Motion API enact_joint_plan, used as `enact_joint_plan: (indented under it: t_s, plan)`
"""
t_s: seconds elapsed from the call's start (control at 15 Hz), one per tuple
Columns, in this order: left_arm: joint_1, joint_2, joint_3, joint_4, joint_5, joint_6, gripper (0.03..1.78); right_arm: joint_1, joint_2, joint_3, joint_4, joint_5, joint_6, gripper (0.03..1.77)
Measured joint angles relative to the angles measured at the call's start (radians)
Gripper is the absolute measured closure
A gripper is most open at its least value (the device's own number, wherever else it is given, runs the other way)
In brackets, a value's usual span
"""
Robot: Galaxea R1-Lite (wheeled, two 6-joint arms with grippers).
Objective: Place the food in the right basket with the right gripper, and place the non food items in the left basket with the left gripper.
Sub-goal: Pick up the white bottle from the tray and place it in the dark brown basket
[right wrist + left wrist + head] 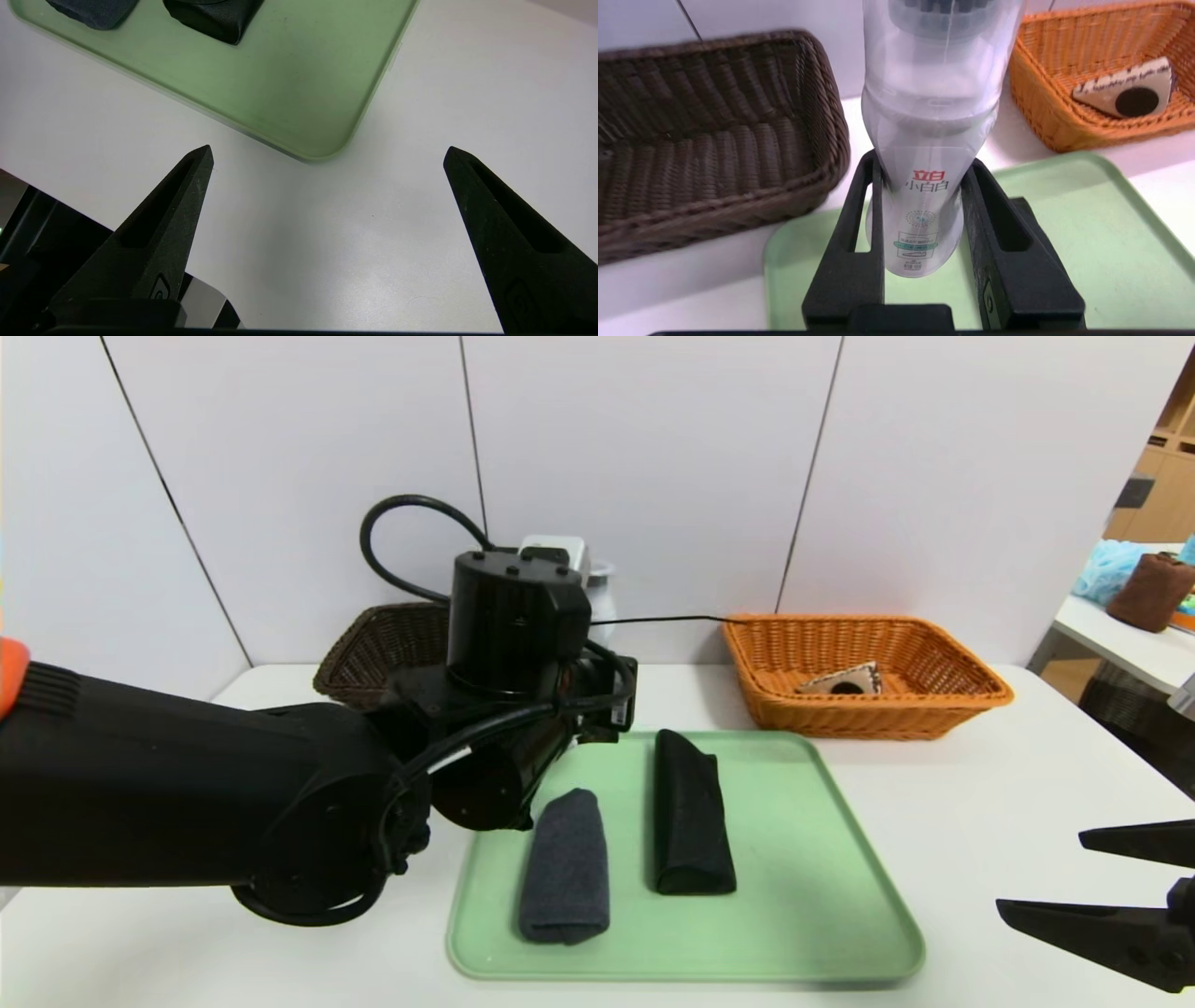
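The left arm's black end effector [922, 175] is clamped on a clear plastic bottle with red lettering [924, 140], long axis roughly upright, above the green tray. The dark brown wicker basket [831, 154] lies toward the robot's left, nearer this arm than the parked right end effector [329, 151], its fingers wide apart.

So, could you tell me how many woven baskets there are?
2: the dark brown woven basket at the left, and the orange woven basket behind the tray's right side.
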Motion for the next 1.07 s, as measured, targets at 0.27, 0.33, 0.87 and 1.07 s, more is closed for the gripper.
enact_joint_plan:
  t_s: [0.27,0.33,0.87,1.07]
  plan:
    - [0.080,-0.027,-0.070,-0.009,-0.007,0.091,1.29,0.002,0.000,-0.001,-0.001,0.001,0.000,0.10]
    - [0.105,-0.030,-0.086,-0.009,-0.010,0.109,1.29,0.002,0.000,-0.001,-0.001,0.001,0.000,0.10]
    - [0.280,0.034,-0.149,0.008,-0.117,0.144,1.29,0.004,0.000,-0.001,-0.001,0.001,0.000,0.10]
    - [0.305,0.071,-0.176,0.033,-0.127,0.144,1.29,0.004,0.000,-0.001,-0.001,0.001,0.000,0.10]
